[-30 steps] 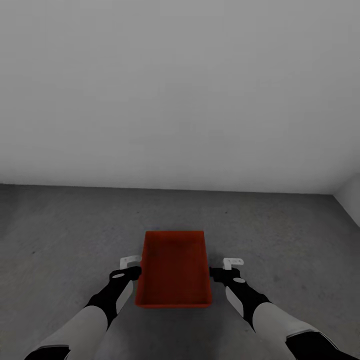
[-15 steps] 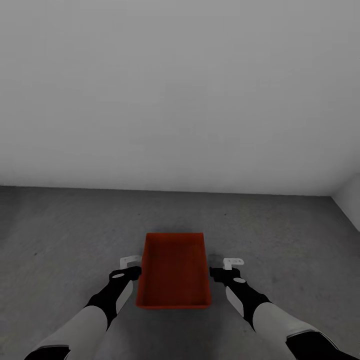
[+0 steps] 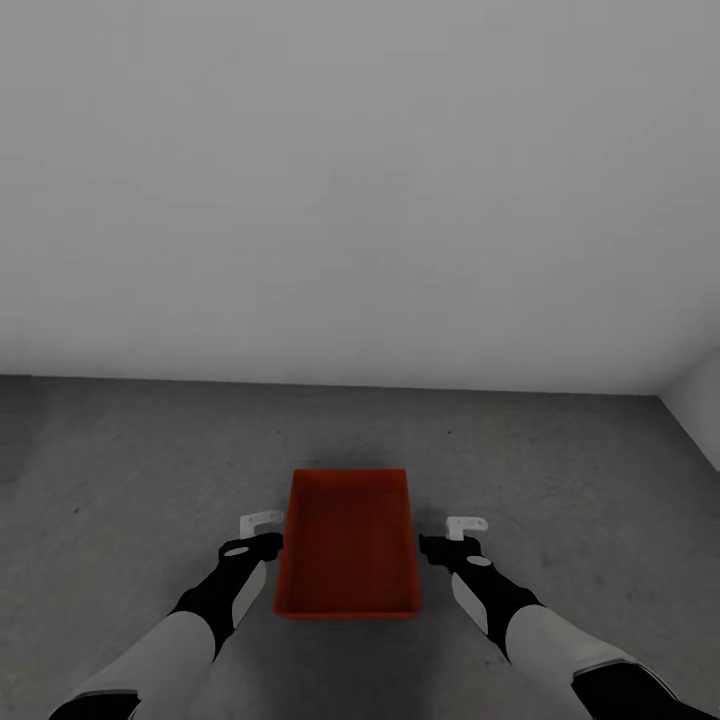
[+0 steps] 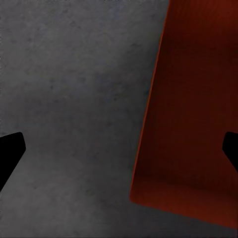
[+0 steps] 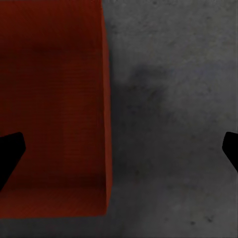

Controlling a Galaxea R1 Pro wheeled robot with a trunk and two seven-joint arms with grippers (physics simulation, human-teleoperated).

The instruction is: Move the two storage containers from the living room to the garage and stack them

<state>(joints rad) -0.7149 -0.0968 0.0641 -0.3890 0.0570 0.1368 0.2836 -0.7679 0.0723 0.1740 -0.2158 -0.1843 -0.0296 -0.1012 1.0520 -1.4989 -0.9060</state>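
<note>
Head view: unlabelled storage container (image 3: 348,545) on floor (image 3: 120,470) between two open end effectors.

Head camera looks forward and down from behind both arms at the grey floor (image 3: 560,470) and white wall (image 3: 360,180) at 12 o'clock, while both wrist cameras look down, close, sharing the red bin (image 3: 348,540) (image 4: 193,109) (image 5: 52,109).
</note>
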